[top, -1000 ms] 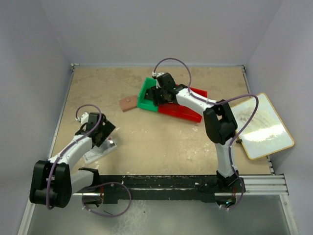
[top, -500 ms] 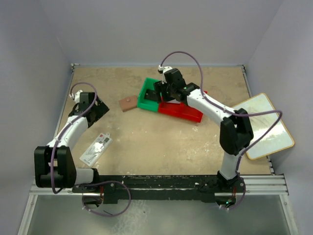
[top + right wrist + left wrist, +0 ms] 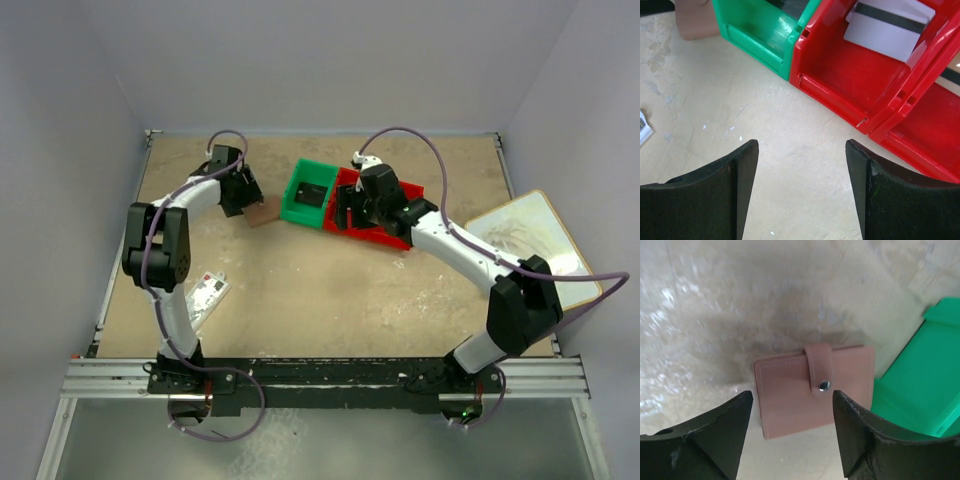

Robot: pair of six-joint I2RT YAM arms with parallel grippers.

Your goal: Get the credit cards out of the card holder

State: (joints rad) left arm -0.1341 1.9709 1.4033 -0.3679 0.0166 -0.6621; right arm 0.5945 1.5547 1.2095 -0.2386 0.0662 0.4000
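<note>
The card holder, a reddish-brown wallet, lies flat on the table with its snap strap fastened. Its right edge is against the green bin. My left gripper hovers open just above it, one finger past its left edge and the other over the holder itself, gripping nothing. From above, the left gripper covers part of the card holder. A white credit card with a black stripe lies in the red bin. My right gripper is open and empty over bare table in front of the bins, and the top view shows this right gripper by the red bin.
The green bin and red bin stand side by side at the back centre. A white packet with a red mark lies near the left front. A framed white board overhangs the table's right edge.
My left arm has swung from the packet at the near left to the far side, over the card holder, and its jaws have narrowed a little. My right gripper has moved from the green bin to the red bin.
</note>
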